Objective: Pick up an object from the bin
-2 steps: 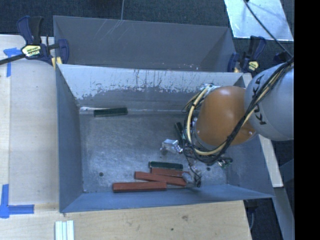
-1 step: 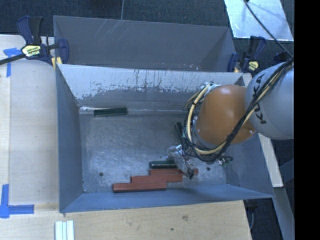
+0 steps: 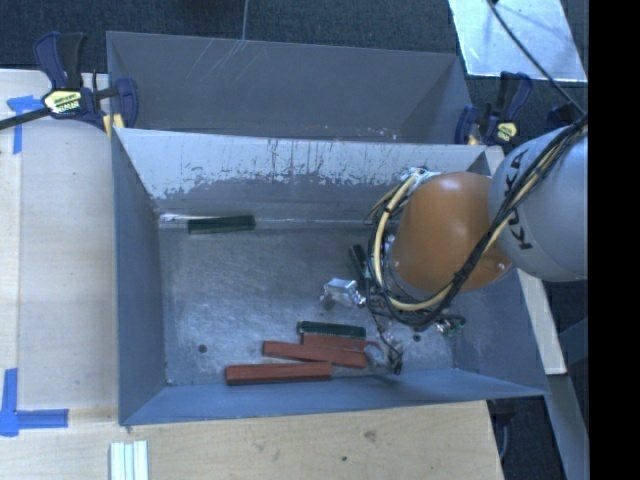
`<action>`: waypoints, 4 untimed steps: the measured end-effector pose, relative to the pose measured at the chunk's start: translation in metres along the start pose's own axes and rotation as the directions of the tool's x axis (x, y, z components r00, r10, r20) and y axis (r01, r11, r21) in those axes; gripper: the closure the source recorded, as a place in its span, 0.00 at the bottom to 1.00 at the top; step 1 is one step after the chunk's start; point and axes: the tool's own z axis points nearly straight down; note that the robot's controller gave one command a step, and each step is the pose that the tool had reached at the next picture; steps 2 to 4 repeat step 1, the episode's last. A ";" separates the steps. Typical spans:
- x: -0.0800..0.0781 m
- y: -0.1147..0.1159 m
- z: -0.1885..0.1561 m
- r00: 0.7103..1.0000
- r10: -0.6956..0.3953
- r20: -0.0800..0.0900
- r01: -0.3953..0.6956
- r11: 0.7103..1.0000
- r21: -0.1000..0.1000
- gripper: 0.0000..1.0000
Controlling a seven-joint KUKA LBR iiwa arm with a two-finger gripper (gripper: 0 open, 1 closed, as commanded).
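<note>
Your hand [image 3: 388,353] is hovering at the right tip of two reddish-brown sticks [image 3: 318,351]. They are stretching lengthwise toward nine o'clock from it, by the six-o'clock wall of the bin [image 3: 300,400]. You cannot tell how open it is.

Cannot see the right part of the bin's [image 3: 140,268] floor behind the orange cover [image 3: 445,230] and its looped cables [image 3: 400,298]. Cannot follow the right ends of two of the red-brown sticks [image 3: 300,352], lost under the gripper [image 3: 388,356]; touching it or just beneath, impossible to say. Cannot tell what the small silvery piece [image 3: 342,290] beside the cables is: too small. Likewise a dark speck [image 3: 203,348] on the floor at the left. Grey arm [image 3: 555,208] cut off at the right edge.
</note>
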 end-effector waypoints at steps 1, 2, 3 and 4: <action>0.000 -0.001 -0.002 1.000 0.001 -0.002 -0.001 1.000 0.001 1.00; 0.000 -0.001 -0.002 1.000 0.001 -0.002 -0.001 1.000 0.001 1.00; 0.000 -0.001 -0.002 1.000 0.001 -0.002 -0.001 1.000 0.001 1.00; 0.000 -0.001 -0.002 1.000 0.001 -0.002 -0.001 1.000 0.001 1.00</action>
